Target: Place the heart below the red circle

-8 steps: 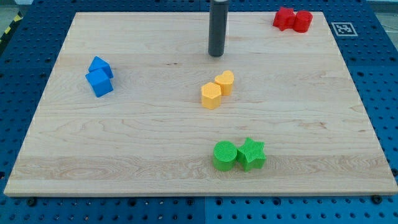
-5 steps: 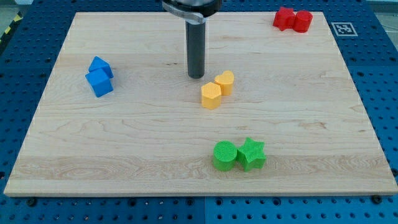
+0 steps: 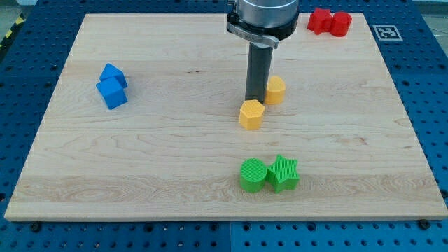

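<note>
Pale maple-toned worktop [image 3: 140, 154], fine wood grain running across it, sitting on a deep blue pegboard base [image 3: 430, 84] dotted with dark holes. Two bright blue blocks [image 3: 111, 85] at the view's left. Yellow-orange heart [image 3: 276, 89] and yellow-orange hexagon [image 3: 251, 114], matching shades. Vivid green circle [image 3: 253, 174] and green star [image 3: 283, 173], both ribbed on the sides. Two red blocks [image 3: 330, 22] up top. Dark grey rod, my tip [image 3: 253, 99]. A black-and-white marker tag [image 3: 387, 32] in the corner.

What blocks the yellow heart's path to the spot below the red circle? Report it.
Nothing visible does. The yellow heart sits just right of my tip, and bare board runs from it up-right toward the red circle. The yellow hexagon lies below my tip, off that path.
</note>
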